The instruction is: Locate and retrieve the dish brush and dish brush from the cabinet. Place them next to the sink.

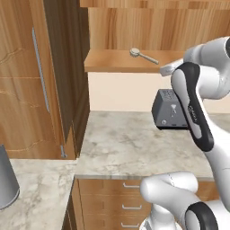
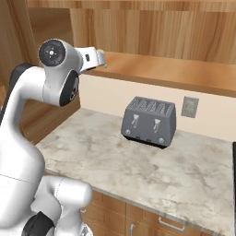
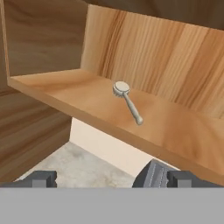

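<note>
A pale beige-silver dish brush (image 1: 143,55) (image 3: 127,101) lies on the open shelf ledge of the light-brown cabinet (image 1: 112,63) (image 2: 175,71) (image 3: 65,94), its round head toward the left and its thin handle toward the right. My gripper (image 1: 164,69) (image 2: 102,59) (image 3: 113,179) hovers at the front edge of the ledge, just short of the brush and slightly below it. The fingertips (image 3: 40,178) stand wide apart, open, with nothing between them. The sink is out of view.
A grey toaster (image 1: 168,110) (image 2: 149,120) stands on the marble counter (image 1: 126,143) under the ledge, with a wall outlet (image 2: 189,106) behind it. A darker tall cupboard (image 1: 40,67) with a steel bar handle rises at left. A grey container (image 1: 5,179) sits lower left.
</note>
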Robot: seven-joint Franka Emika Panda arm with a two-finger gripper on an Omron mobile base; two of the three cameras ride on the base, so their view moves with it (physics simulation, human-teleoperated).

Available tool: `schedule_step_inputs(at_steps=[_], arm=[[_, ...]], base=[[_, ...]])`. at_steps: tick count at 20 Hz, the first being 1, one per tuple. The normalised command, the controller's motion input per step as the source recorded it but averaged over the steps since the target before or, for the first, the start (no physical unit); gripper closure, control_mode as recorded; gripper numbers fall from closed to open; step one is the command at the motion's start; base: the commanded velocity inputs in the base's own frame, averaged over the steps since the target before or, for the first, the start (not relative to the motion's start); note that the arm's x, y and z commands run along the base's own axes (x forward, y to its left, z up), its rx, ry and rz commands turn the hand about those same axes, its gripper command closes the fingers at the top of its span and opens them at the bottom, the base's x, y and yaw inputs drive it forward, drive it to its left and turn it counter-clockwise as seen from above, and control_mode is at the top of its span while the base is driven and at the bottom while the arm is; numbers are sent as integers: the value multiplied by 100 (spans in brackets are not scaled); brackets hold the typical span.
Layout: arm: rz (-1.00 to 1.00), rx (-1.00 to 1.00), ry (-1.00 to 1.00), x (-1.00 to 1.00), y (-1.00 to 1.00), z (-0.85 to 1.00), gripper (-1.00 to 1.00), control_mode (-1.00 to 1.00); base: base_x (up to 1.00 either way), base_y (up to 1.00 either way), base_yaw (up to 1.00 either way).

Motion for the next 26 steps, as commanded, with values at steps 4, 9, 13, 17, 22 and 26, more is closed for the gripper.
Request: schedule_step_inputs(at_steps=[4,9,13,17,22,26], arm=[[0,0,0,15,0,-14,-100,-100],[-4,0,-1,47,0,-20,-100,-100],[-10,0,0,54,0,-13,-100,-100],[-9,0,0,52,0,-13,-100,-100],[-6,0,0,49,0,-5,-100,-100],[-1,0,1,35,-1,0,-100,-100]], base=[[0,0,0],[0,0,0],[0,0,0],[0,0,0],[0,0,0],[0,0,0]])
